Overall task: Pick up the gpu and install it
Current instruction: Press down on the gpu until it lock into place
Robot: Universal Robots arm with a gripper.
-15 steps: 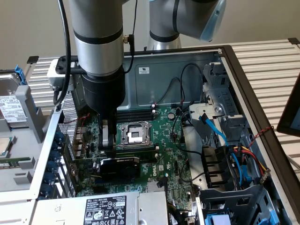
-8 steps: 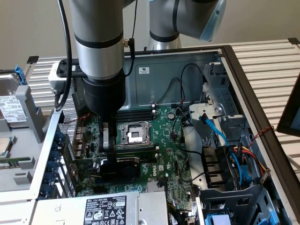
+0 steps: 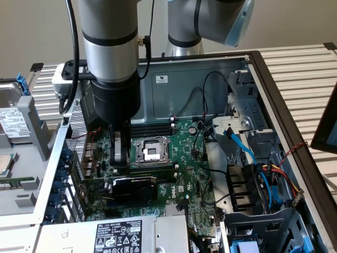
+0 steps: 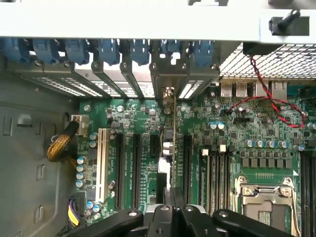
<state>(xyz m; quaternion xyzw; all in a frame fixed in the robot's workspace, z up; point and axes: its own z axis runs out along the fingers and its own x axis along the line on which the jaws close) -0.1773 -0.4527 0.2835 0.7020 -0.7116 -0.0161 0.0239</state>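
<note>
Seated upright in a motherboard point(image 3: 181, 174) slot at the exterior view's left-centre: gpu point(image 3: 134, 188), glossy black shroud, green board edge-on point(image 4: 174, 148) from the wrist. Directly above: gripper point(image 3: 120, 150), fingers shut, gripping nothing visible. Further right: CPU socket point(image 3: 152, 152).

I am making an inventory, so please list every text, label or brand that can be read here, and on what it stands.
No text here can be read for certain.
Power supply label: symbols and print, too small.
White sticker on the case wall: too small.
Hard drive label: blurred.
Motherboard markings: too small.
</note>
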